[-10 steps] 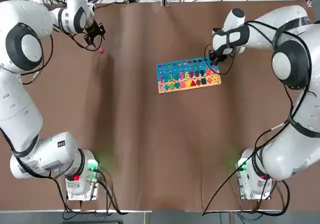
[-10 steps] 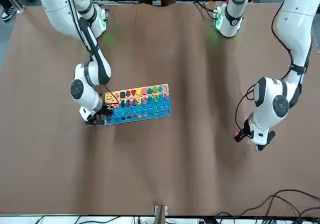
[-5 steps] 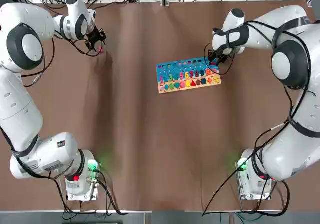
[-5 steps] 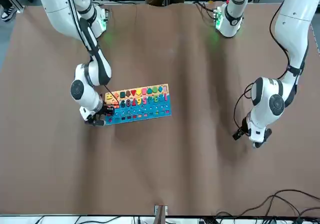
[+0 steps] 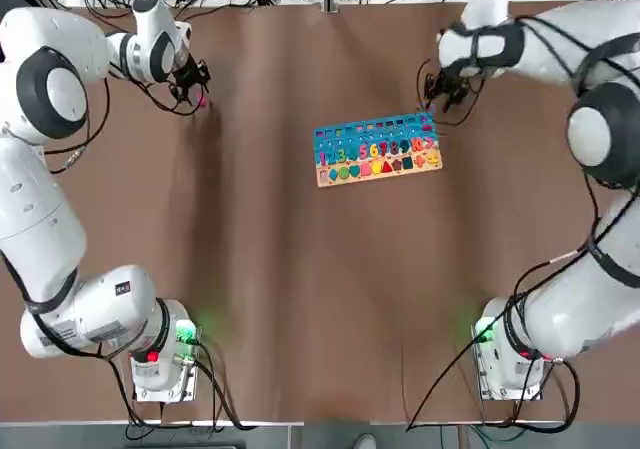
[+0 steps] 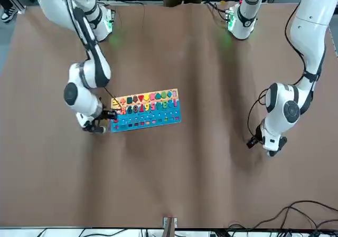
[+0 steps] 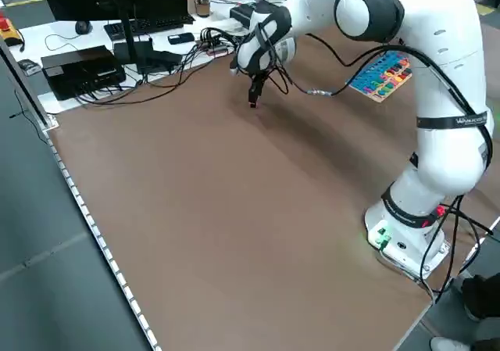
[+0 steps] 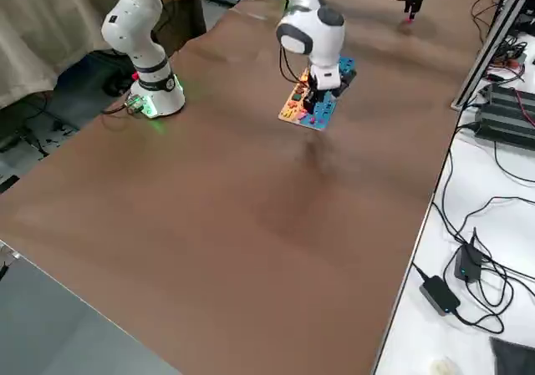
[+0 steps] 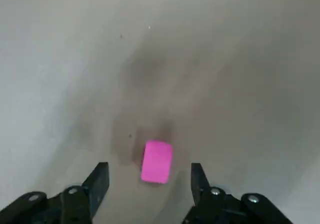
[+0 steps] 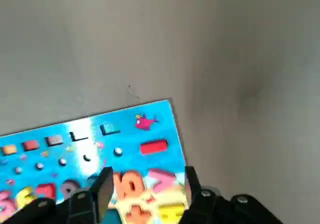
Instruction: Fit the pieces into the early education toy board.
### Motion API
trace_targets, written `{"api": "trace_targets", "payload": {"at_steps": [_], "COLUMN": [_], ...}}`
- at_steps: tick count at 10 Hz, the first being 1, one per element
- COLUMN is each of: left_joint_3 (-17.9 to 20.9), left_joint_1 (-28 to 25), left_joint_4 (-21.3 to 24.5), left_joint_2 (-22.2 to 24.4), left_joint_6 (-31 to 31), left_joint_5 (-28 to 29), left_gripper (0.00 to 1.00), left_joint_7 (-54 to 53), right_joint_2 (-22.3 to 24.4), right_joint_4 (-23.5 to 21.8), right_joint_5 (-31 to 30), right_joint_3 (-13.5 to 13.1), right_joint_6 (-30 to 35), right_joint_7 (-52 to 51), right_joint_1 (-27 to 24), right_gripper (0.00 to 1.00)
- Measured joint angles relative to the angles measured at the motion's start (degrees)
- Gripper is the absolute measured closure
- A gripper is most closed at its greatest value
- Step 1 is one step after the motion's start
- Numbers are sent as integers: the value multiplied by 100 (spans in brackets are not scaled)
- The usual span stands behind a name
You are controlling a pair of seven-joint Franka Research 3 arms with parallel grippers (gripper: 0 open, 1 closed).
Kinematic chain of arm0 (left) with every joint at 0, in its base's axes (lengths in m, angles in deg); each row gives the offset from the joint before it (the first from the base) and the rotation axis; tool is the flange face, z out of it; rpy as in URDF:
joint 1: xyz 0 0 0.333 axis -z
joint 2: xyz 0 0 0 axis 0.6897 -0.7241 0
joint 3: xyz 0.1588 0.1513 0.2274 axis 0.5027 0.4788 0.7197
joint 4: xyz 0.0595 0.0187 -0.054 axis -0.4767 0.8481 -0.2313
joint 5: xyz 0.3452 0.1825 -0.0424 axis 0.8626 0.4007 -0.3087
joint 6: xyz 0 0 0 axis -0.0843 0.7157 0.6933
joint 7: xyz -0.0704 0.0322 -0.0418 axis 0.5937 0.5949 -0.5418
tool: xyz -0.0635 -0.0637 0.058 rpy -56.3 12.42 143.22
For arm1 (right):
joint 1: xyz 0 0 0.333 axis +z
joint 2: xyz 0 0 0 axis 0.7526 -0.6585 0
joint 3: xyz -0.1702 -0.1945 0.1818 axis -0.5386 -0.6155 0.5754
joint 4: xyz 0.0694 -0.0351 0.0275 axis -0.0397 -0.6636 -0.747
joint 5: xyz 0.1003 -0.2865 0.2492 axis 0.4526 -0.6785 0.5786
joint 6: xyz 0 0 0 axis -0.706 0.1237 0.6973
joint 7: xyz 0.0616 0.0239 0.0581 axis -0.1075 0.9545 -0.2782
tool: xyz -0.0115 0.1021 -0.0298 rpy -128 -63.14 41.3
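A single brown table (image 5: 300, 289) carries everything, and two white arms rise from bases at its near edge. One early education toy board (image 5: 377, 151) lies flat right of the table's middle, toward the far edge, slightly tilted: a blue field with a row of colourful numerals and a tan strip of coloured shapes.

The right gripper (image 10: 146, 184) hangs just above the board's far right corner, its two fingers (image 10: 104, 184) spread apart with nothing between them. Under it the right wrist view shows many small pieces seated in that end of the board, among them one red bar (image 10: 153, 147), one orange "10" (image 10: 128, 184) and one pink piece (image 10: 161, 177).

The left gripper (image 9: 147, 184) is well apart from the board, low over the far left part of the table. Its two fingers (image 9: 98, 183) stand open on either side of one loose pink piece (image 9: 157, 161), which lies on the bare table between them; neither finger visibly touches it. In the top view that pink piece (image 5: 202, 99) peeks out just beside the gripper.
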Motion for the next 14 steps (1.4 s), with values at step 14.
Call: {"api": "trace_targets", "payload": {"at_steps": [14], "left_joint_3": [38], "left_joint_1": [132], "left_joint_4": [-180], "left_joint_2": [-201], "left_joint_6": [-1], "left_joint_5": [140], "left_gripper": [52], "left_joint_7": [-37], "right_joint_2": [2402], "right_joint_4": [1523], "right_joint_5": [-1172], "right_joint_3": [80], "right_joint_6": [4091], "right_joint_7": [-1852], "right_joint_1": [-2033], "right_gripper": [1]}}
